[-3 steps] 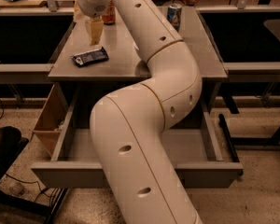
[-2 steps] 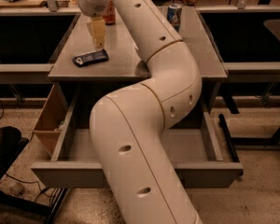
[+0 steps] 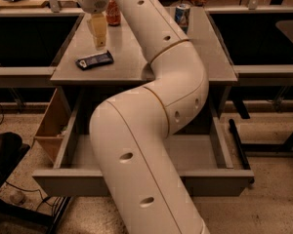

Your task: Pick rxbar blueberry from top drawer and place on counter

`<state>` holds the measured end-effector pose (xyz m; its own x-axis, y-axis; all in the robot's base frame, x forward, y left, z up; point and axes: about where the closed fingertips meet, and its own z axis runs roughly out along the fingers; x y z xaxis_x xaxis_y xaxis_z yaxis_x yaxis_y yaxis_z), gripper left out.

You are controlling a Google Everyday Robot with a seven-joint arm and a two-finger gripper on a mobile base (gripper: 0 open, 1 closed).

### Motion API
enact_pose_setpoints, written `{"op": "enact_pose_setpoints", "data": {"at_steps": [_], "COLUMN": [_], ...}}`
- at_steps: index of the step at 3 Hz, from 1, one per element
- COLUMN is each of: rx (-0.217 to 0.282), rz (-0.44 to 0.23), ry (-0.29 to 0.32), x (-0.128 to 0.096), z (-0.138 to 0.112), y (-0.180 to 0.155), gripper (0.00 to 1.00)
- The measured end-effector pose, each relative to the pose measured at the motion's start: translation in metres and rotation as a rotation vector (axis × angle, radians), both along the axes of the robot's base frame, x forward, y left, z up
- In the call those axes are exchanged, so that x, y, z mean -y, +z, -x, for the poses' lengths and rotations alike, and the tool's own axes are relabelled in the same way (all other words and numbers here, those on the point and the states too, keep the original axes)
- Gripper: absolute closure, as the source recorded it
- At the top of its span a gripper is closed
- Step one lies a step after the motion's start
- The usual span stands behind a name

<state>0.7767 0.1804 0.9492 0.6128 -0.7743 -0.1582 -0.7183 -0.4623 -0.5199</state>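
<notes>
One rxbar blueberry [image 3: 94, 60] flat on tabletop [image 3: 132, 57] front left, my pincer [image 3: 100, 44] hovering just above it, clear of it, wide open, top drawer [image 3: 219, 182] open below, blue-and-white can [image 3: 182, 14] at back

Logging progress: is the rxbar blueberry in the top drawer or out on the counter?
Out: the rxbar blueberry lies flat on the counter, the gripper hanging above it.

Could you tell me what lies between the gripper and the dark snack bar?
Only bare grey counter, in the camera view, separates the gripper, hovering over the counter, from the dark-wrapped rxbar blueberry.
</notes>
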Motion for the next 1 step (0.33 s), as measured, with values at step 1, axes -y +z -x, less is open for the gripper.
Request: {"op": "enact_pose_setpoints", "data": {"at_steps": [1], "rx": [0.094], "rz": [0.009], "ry": [-0.088], "x": [0.0069], "z": [0.0010], "y": [0.0514], "gripper": [0.00]}}
